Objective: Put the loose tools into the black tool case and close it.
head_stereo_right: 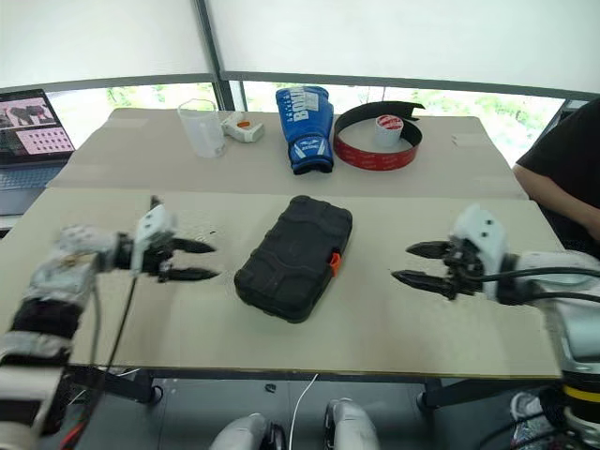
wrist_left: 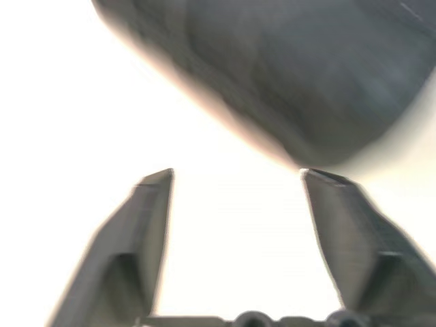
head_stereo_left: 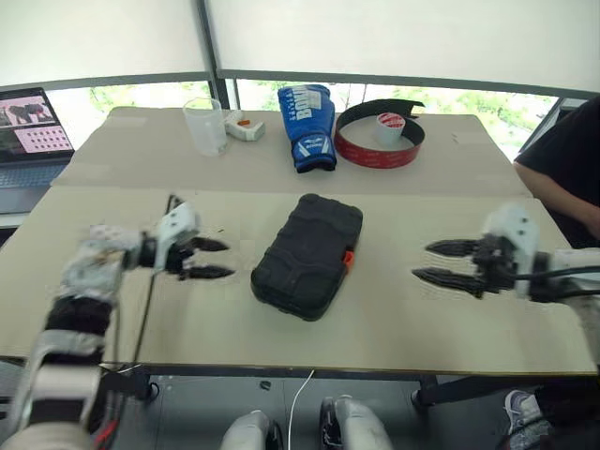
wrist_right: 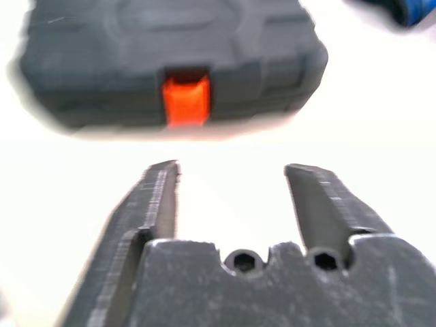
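So, black tool case [head_stereo_left: 307, 255] lay shut at table [head_stereo_left: 394, 319] centre, textured shell, long axis running 1 to 7 o'clock, orange latch [head_stereo_left: 348, 258] on its 3 o'clock edge. Left claw [head_stereo_left: 208, 259] at 9 o'clock, right claw [head_stereo_left: 435, 262] at 3 o'clock, both spread wide, holding nothing, clear of the case.
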